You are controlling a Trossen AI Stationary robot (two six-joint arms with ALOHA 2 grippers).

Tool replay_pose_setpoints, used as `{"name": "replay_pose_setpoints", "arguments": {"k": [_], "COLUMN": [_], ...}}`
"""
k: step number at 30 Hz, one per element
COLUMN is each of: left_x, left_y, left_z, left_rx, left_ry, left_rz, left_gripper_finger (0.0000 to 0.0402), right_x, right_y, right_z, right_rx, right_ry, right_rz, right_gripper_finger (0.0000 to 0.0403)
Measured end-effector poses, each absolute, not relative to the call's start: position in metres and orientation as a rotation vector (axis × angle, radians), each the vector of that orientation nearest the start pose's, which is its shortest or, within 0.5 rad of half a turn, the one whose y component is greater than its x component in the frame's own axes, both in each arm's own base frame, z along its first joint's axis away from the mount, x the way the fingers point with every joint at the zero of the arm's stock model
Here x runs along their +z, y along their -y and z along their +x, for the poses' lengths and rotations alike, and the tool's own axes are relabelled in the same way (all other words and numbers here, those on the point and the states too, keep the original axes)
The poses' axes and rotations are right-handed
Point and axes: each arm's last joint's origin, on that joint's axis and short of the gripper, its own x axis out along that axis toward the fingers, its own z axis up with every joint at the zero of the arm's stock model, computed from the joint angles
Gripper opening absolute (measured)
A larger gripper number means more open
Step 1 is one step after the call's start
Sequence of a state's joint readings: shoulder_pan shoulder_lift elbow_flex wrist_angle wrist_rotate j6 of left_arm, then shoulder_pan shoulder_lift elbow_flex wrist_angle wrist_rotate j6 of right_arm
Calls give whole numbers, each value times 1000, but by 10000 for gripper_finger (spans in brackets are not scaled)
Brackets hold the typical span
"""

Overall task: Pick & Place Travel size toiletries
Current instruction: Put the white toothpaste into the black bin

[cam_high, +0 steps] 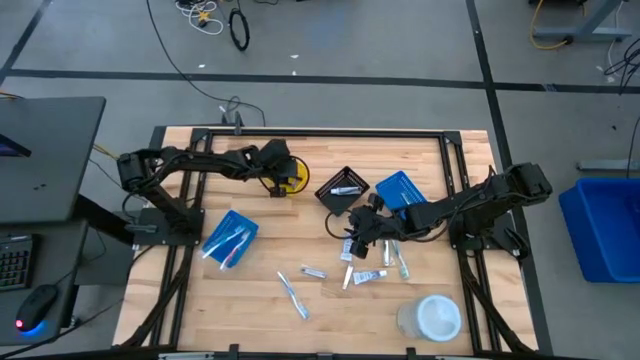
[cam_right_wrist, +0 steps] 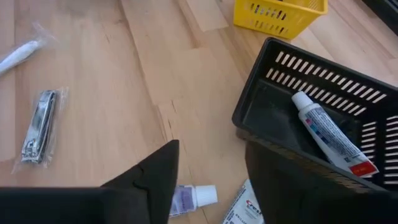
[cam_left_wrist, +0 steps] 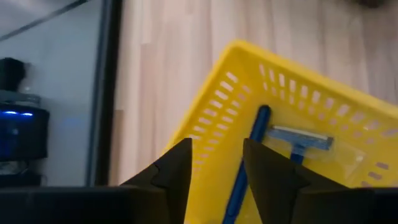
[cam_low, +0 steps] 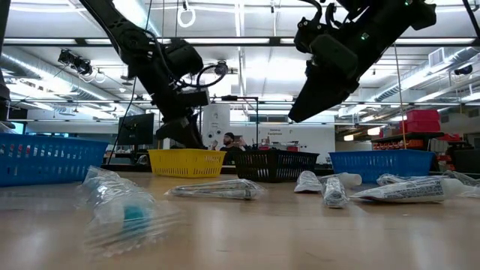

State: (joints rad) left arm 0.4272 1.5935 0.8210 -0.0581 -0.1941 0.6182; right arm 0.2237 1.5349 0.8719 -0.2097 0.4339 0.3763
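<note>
My left gripper [cam_high: 280, 172] [cam_left_wrist: 217, 152] is open and empty above the yellow bin [cam_high: 296, 178] [cam_left_wrist: 236, 68], where a dark blue razor [cam_left_wrist: 292, 140] lies on the bin's floor. My right gripper [cam_high: 352, 226] [cam_right_wrist: 211, 149] is open and empty, held above the table just in front of the black bin [cam_high: 343, 188] [cam_right_wrist: 261, 106], which holds a white tube [cam_right_wrist: 329, 134]. Loose toiletries lie on the table: small tubes [cam_high: 368, 276] [cam_high: 313, 271], a toothbrush [cam_high: 293, 292] and a small tube [cam_right_wrist: 194, 198] below the right fingers. A blue bin [cam_high: 230, 238] holds toothbrushes.
A second blue bin [cam_high: 400, 190] stands right of the black one. A round white tub [cam_high: 437, 318] sits at the near right. A bagged nail clipper [cam_right_wrist: 38, 124] lies on the wood. A large blue crate [cam_high: 600, 225] stands off the table's right.
</note>
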Motion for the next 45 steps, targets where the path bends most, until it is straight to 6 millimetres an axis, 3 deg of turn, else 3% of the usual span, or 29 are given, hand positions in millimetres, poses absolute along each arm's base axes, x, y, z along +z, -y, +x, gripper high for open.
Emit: {"name": "replay_pose_setpoints", "arguments": {"k": [3,11,16,23,32,39,45], "left_x": [181,240,256,244,228,208,186], "left_y": [-126,-93,-66,-27,11,22,22], "left_z": [284,291,286,285,284,277,273], "left_rx": [293,194,83,-123,-121,-107,-85], "left_ry": [-937,-642,-581,-650,-579,-482,-465], "left_rz": [452,306,186,98,101,95,18], "left_gripper_finger": [159,141,129,114,110,110,110], "right_x": [191,190,188,174,162,157,149], "right_y": [-55,-54,-57,-60,-53,-51,-50], "right_z": [296,294,294,289,277,268,264], "right_rx": [-347,-333,-216,-85,-304,-432,-423], "right_ry": [-780,-808,-849,-853,-918,-980,-984], "right_rz": [68,71,55,97,77,219,244], "right_gripper_finger": [218,242,246,230,207,196,188]}}
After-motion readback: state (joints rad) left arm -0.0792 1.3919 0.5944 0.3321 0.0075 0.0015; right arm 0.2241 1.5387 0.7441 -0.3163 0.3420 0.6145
